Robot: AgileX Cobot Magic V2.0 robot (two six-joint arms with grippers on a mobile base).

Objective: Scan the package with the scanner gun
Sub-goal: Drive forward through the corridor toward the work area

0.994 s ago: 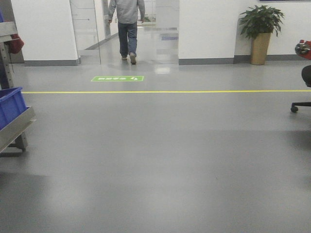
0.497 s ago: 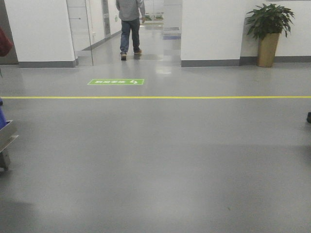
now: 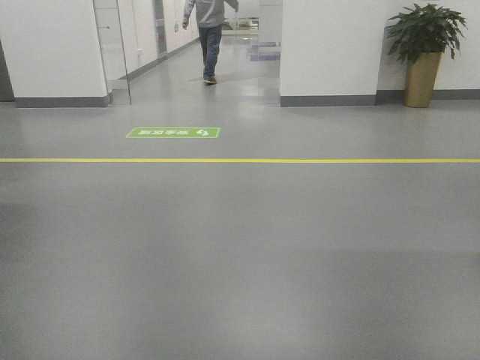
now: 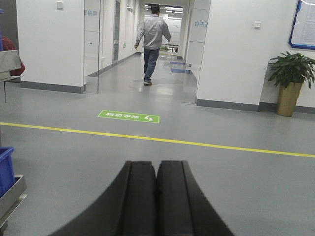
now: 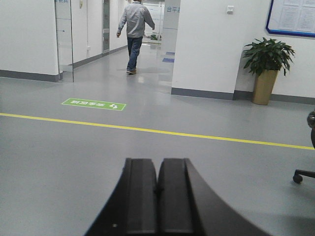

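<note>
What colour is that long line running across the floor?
Yellow. The line shows best in the exterior front-facing view, crossing the grey floor.

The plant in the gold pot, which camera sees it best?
The right wrist view: the plant stands whole, leaves and pot clear of every edge. The left wrist view has the plant at the right edge, leaves touching that edge. The front view has the plant in the top right corner, leaves nearly at the top.
</note>
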